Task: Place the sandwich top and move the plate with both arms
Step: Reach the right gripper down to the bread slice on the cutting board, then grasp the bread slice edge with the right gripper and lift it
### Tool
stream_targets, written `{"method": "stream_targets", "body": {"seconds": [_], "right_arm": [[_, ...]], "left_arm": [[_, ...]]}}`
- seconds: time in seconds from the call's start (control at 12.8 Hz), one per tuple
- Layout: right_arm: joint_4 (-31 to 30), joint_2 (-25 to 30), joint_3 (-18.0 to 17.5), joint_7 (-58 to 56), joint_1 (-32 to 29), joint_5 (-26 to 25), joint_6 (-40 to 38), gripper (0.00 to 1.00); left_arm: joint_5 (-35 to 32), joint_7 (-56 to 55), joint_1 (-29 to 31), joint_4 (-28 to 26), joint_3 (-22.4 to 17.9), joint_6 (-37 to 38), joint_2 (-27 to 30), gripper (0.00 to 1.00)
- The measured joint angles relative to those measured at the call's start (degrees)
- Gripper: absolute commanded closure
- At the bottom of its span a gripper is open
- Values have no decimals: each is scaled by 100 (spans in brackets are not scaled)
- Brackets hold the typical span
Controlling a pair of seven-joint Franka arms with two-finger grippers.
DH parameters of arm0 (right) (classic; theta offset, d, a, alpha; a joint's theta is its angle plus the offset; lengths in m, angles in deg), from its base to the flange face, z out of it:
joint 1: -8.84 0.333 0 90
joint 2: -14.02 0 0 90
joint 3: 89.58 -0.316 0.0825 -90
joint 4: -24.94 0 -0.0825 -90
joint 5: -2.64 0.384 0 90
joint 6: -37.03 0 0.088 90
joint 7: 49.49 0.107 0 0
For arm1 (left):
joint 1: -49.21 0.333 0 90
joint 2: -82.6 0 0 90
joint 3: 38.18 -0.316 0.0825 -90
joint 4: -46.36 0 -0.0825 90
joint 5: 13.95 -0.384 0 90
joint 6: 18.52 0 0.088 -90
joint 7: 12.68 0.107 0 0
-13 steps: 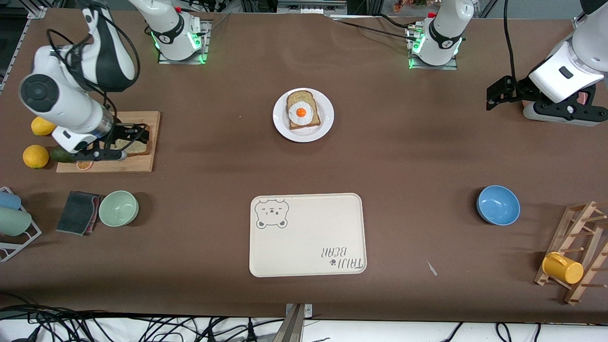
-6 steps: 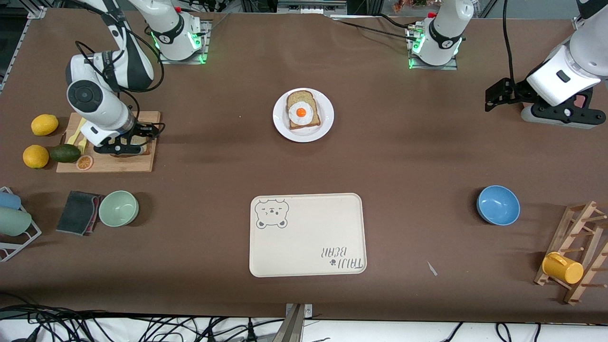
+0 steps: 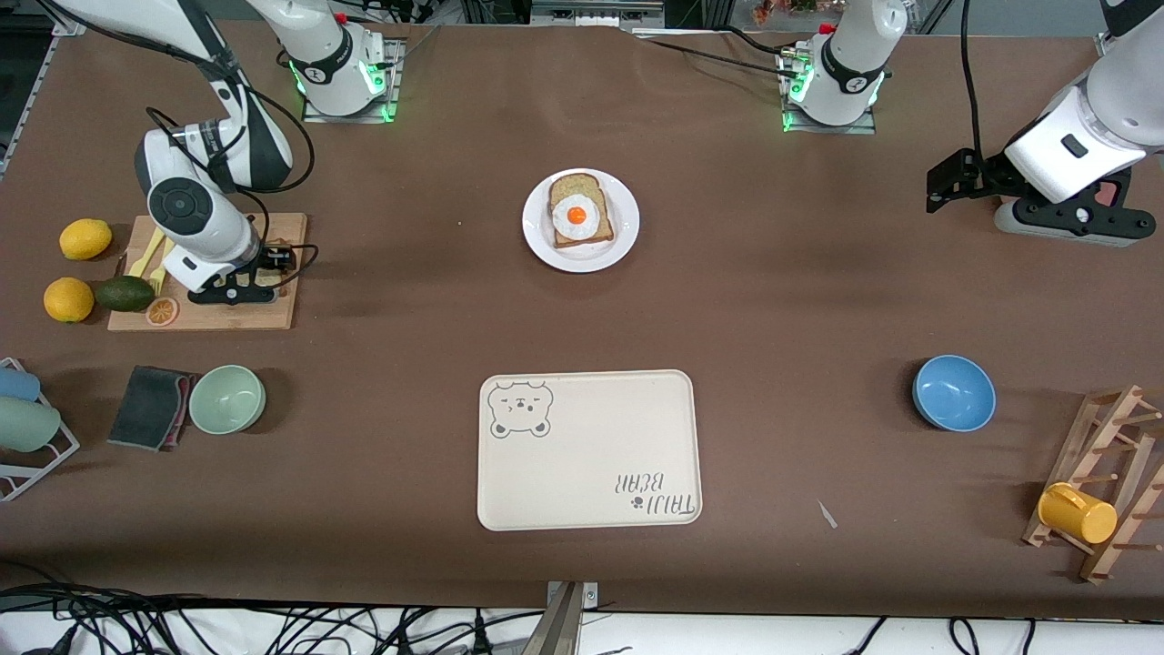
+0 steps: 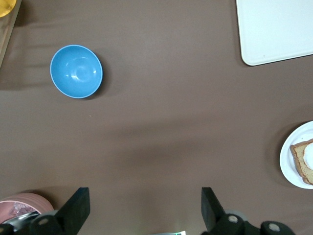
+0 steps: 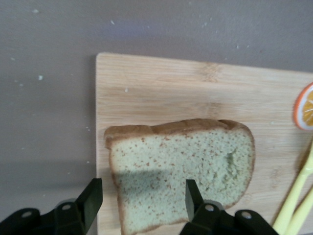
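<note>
The sandwich top point(image 5: 181, 166), a plain speckled slice, lies flat on a wooden cutting board point(image 5: 161, 88) at the right arm's end of the table. My right gripper point(image 5: 142, 200) is open, low over the slice; one finger hangs over the bread, the other over the board's edge. In the front view my right gripper point(image 3: 273, 268) hides the slice. The white plate point(image 3: 536, 241) sits mid-table and bears a slice with a fried egg point(image 3: 576, 216). My left gripper point(image 3: 935, 189) is open and empty, up over bare table at the left arm's end, also in its wrist view point(image 4: 142, 210).
On or beside the board point(image 3: 273, 314) are two lemons point(image 3: 85, 238), an avocado point(image 3: 125, 293), an orange slice point(image 3: 162, 311) and yellow cutlery point(image 3: 145, 255). Nearer the camera: a green bowl point(image 3: 226, 398), a dark cloth point(image 3: 150, 407), the bear tray point(image 3: 589, 448), a blue bowl point(image 3: 953, 392), a mug rack point(image 3: 1100, 482).
My right arm has swung in and come down over the cutting board, bringing its gripper lower over the slice. My left arm has shifted only slightly.
</note>
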Motion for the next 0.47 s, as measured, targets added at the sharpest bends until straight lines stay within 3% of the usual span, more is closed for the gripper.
{"method": "stream_targets", "body": {"seconds": [0.47], "right_arm": [[5, -45, 3, 84, -5, -2, 8, 27]], "left_arm": [[0, 0, -3, 0, 13, 34, 0, 0]]}}
